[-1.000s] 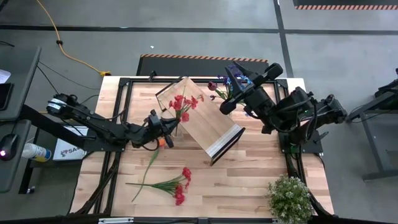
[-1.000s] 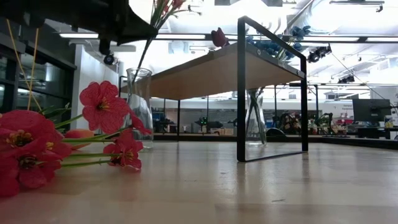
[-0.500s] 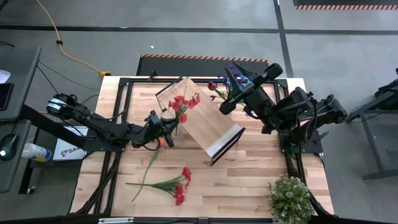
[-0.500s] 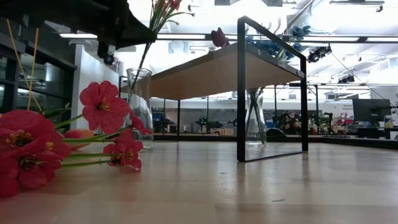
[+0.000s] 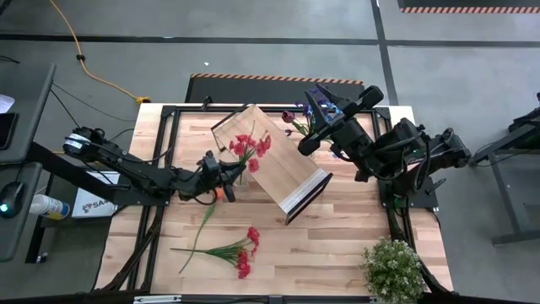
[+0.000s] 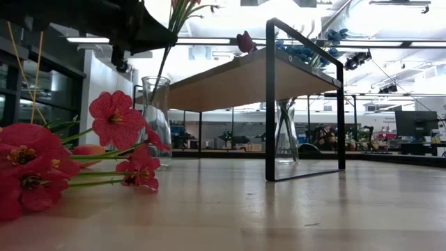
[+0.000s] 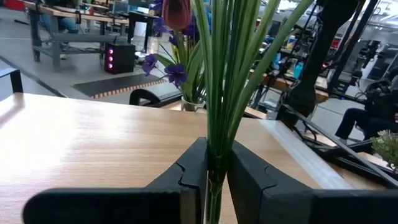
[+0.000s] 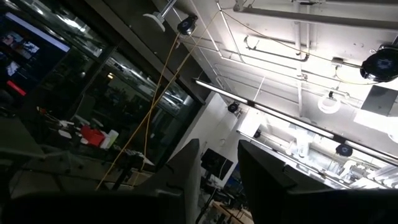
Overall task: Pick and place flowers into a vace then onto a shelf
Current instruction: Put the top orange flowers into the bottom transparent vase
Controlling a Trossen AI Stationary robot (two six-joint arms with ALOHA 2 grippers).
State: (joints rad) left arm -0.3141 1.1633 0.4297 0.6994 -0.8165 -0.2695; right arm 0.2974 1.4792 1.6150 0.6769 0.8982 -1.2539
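Green flower stems (image 7: 219, 93) stand pinched in the level left hand (image 7: 216, 180) beside the shelf (image 5: 283, 173).

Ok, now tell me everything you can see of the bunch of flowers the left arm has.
The bunch of flowers has red blooms on long, thin green stems, artificial-looking. The left claw pinches the stems between its two dark fingers. The bunch stands nearly upright, stems running down into a clear glass vase on the table beside the shelf. From above, the blooms show over the shelf's left part. Whether the stems reach the vase's bottom cannot be told.
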